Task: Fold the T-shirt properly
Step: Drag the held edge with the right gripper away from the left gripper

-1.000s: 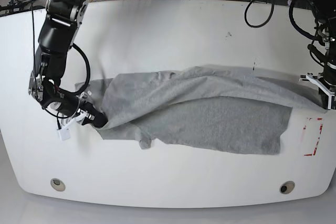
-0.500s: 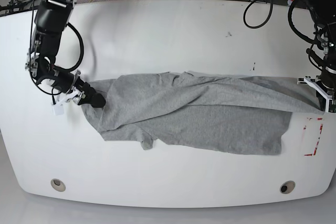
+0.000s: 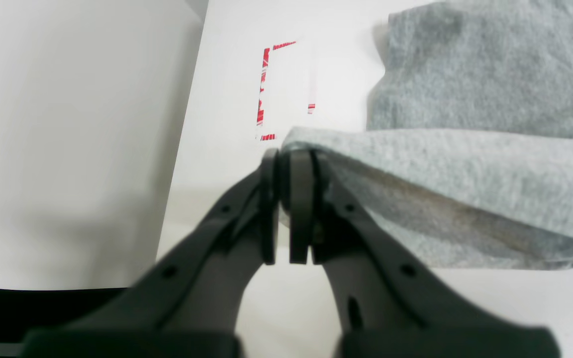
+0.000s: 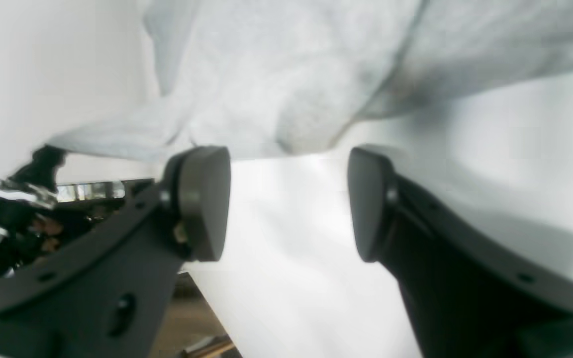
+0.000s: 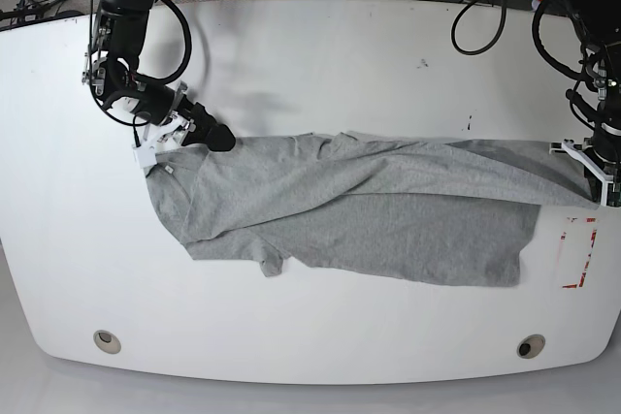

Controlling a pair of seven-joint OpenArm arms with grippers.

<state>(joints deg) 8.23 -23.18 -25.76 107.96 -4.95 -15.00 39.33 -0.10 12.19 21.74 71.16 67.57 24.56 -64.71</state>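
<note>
The light grey T-shirt (image 5: pixel 369 206) lies stretched left to right across the white table (image 5: pixel 310 65), folded over itself lengthwise with wrinkles. In the base view my left gripper (image 5: pixel 588 174) is at the shirt's right end. The left wrist view shows the same gripper (image 3: pixel 289 166) shut on a raised edge of the T-shirt (image 3: pixel 465 164). My right gripper (image 5: pixel 217 137) hovers at the shirt's upper left corner. In the right wrist view it (image 4: pixel 289 199) stands open with nothing between its fingers, and the cloth (image 4: pixel 286 74) lies just beyond the tips.
A rectangle of red tape marks (image 5: pixel 579 251) sits on the table to the right of the shirt, also seen as the red marks (image 3: pixel 271 89) in the left wrist view. Two round holes (image 5: pixel 107 340) (image 5: pixel 530 346) lie near the front edge. Cables hang behind the table.
My right gripper has let go of the shirt's left end, opened and moved toward the back of the table. The left end has settled flat. My left gripper keeps its hold.
</note>
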